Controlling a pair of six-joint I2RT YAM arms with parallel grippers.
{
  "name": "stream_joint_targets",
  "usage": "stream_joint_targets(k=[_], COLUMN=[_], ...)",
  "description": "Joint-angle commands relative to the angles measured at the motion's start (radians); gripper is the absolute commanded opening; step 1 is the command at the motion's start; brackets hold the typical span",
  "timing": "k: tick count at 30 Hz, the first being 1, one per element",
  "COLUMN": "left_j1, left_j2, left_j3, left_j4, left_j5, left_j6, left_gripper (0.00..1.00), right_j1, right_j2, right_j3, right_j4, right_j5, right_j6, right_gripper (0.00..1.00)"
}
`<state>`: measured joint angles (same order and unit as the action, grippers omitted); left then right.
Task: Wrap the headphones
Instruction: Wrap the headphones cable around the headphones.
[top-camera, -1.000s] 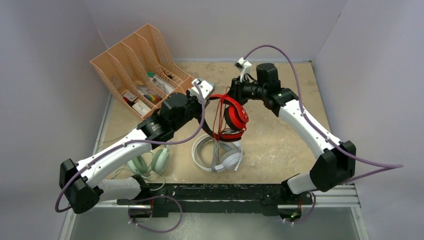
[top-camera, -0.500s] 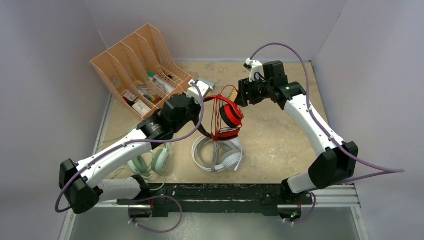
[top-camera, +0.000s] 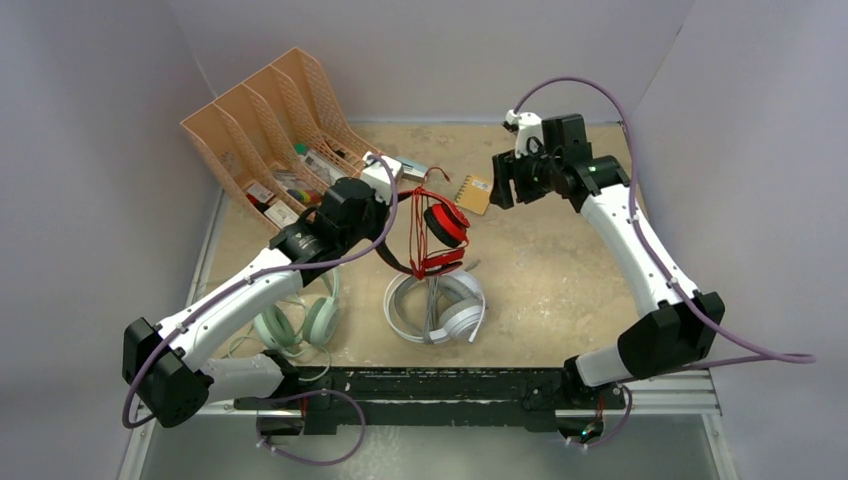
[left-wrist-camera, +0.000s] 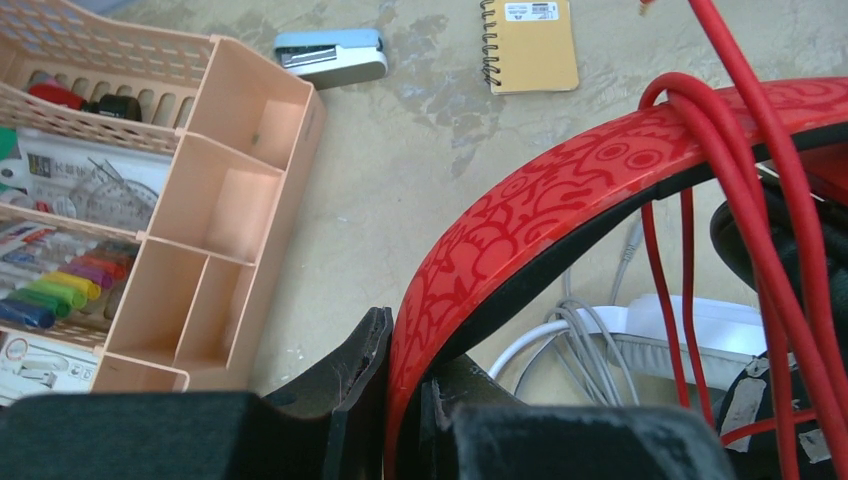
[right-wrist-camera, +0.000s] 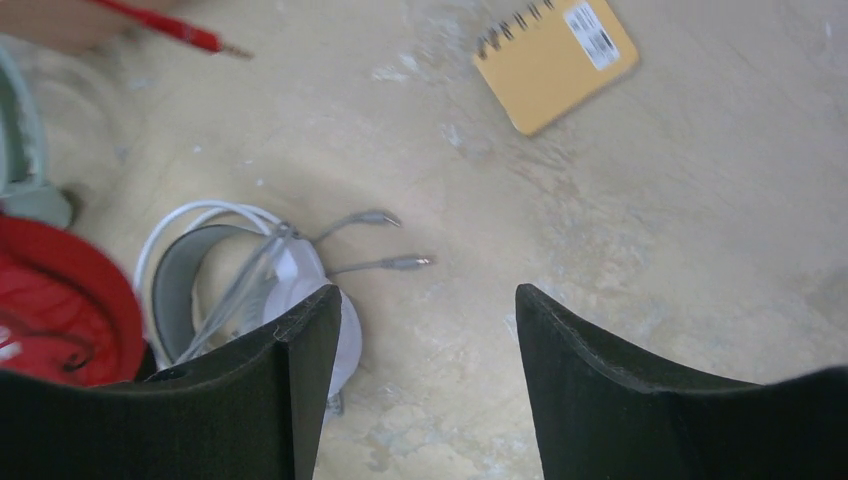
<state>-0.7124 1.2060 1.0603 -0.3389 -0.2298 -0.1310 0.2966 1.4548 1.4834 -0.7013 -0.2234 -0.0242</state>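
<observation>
Above the middle of the tabletop (top-camera: 560, 270), our left hand (left-wrist-camera: 405, 345) is clamped on the band of the red headphones (top-camera: 440, 230), holding them in the air over the white headphones (top-camera: 435, 308). A second ago our right hand (right-wrist-camera: 428, 310) was up against the red earcup; it has since pulled away toward the far right and now hangs with its fingers spread wide and nothing between them, near the notebook (top-camera: 473, 193). The left hand has carried the red set a little leftward. The red cord (left-wrist-camera: 745, 190) lies in several loops over the band, so we judge the winding of this set close to done (the release suggests as much). Its plug (right-wrist-camera: 215, 45) pokes out loose, and we cannot tell whether the end is secured. The mint headphones (top-camera: 297, 325) sit near the front left, partly under our left arm, so we cannot make out the state of their cord
</observation>
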Motion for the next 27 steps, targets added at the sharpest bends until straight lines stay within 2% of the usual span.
stream_joint_targets(k=[1,4,10,15,22,27], left_j1=[0.023,0.038,0.039,0.039,0.038,0.038], left_j2=[-0.045,-0.048,-0.044,-0.052,-0.056,-0.057], left_j3=[0.031,0.034,0.055,0.057,0.061,0.063], left_j4=[0.071,0.067,0.048,0.039,0.034,0.031], left_j5=[0.105,0.143,0.176,0.181,0.183,0.187], left_j6=[-0.033,-0.021,-0.015,-0.018,-0.016,-0.015], left_gripper=[0.00,0.00,0.00,0.00,0.00,0.00], right_j1=[0.001,0.000,-0.001,0.000,0.001,0.002], right_j2=[-0.091,-0.083,0.022,0.038,0.070,0.100], right_j3=[0.018,0.012,0.119,0.100,0.094,0.078], right_j4=[0.189,0.330,0.399,0.442,0.408,0.437], right_j5=[-0.320,-0.474,-0.658,-0.795,-0.873,-0.861], right_j6=[-0.119,-0.141,-0.240,-0.331,-0.400,-0.393], right_gripper=[0.65,0.61,0.52,0.51,0.50,0.51])
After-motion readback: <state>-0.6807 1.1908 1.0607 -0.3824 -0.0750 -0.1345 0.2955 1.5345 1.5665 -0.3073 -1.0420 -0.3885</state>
